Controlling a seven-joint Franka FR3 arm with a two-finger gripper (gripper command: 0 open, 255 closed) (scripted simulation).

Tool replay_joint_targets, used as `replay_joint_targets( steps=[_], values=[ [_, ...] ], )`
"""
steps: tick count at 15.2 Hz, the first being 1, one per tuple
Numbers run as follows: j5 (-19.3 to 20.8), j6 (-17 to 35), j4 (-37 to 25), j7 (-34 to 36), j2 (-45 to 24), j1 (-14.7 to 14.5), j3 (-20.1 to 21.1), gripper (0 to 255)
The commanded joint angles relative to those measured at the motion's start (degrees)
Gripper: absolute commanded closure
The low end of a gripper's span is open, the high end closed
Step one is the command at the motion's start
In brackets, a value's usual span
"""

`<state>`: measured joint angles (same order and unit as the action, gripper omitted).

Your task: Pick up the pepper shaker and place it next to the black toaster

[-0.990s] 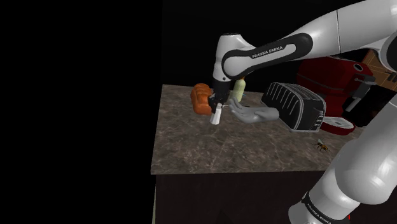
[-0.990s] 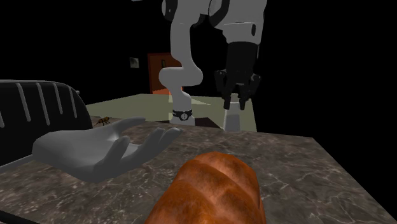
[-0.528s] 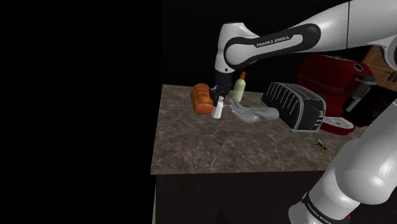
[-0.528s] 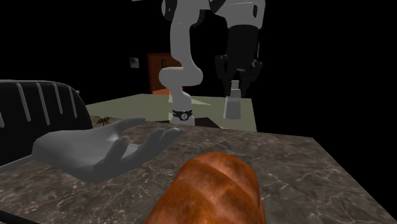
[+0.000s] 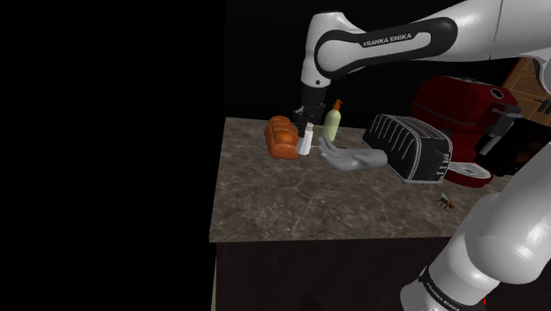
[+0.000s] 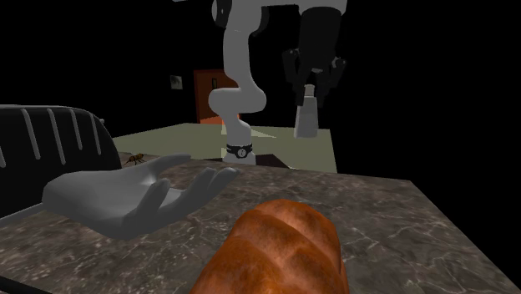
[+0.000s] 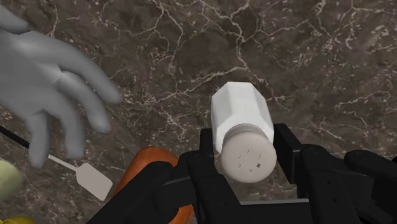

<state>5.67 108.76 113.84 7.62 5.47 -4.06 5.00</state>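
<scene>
Your black gripper point(image 7: 247, 159) clasps white faceted pepper shaker point(image 7: 240, 114), seemingly clear of dark marble counter point(image 5: 291, 199). Pick done; placing beside black ribbed toaster point(image 5: 411, 146), shoulder view's right, remains.

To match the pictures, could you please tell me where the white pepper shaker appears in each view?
Shoulder view: the white faceted pepper shaker hangs in the black tool, beside the orange-brown bread loaf.
Second exterior view: shaker upper right of centre, in the tool.
Wrist view: shaker clasped between the fingers.
Shared landmark: grey open hand.
</scene>
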Motion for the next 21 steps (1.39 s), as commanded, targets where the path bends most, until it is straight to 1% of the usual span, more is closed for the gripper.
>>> replay_joint_targets(
  steps=[1, 11, 21],
  values=[
    [-0.1, -1.7, -1.7, -0.2, -0.1, 0.0, 0.0, 255],
    [-0.2, -9.3, -9.3, -0.9, 0.1, 0.0, 0.0, 255],
    [-0.2, -17.2, -18.4, -1.5, -1.1, -0.1, 0.1, 255]
  ],
)
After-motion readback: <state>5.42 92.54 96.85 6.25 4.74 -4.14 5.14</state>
